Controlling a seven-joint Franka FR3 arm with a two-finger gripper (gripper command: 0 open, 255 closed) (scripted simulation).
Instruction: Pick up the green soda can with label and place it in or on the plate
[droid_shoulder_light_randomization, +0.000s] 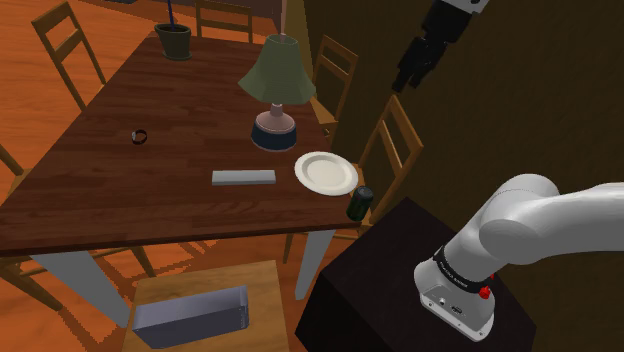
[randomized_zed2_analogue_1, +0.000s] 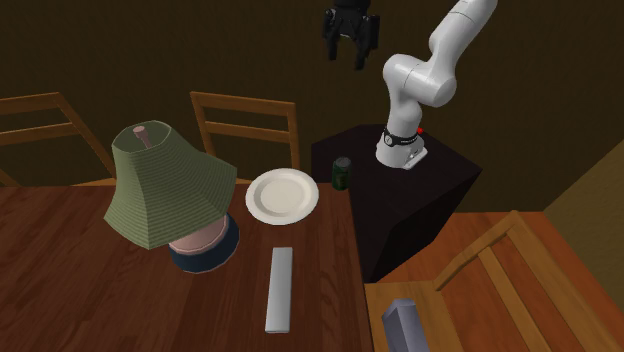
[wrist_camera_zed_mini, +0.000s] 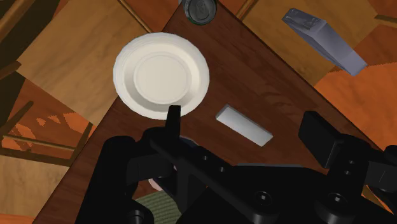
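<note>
High above the tabletop (droid_shoulder_light_randomization: 150, 195) the tool (randomized_zed2_analogue_1: 348, 48) hangs spread wide and empty, while the dark green soda can (droid_shoulder_light_randomization: 359, 202) stands upright well below it at the corner, just beside the white plate (droid_shoulder_light_randomization: 326, 172).

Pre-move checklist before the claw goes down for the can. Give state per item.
1. Claw open and empty: ok. The fingers stand apart with nothing between them.
2. Green can upright: ok. It stands at the table corner.
3. Claw lined up over the can: not ok. It hangs high, and in the wrist view it looks down on the plate rather than the can.
4. Plate free: ok. Nothing lies on it.
5. Room around the can: ok. It stands close to the plate but apart from it; the lamp and grey bar are farther off.
6. Margin to the table edge: cannot tell.
</note>
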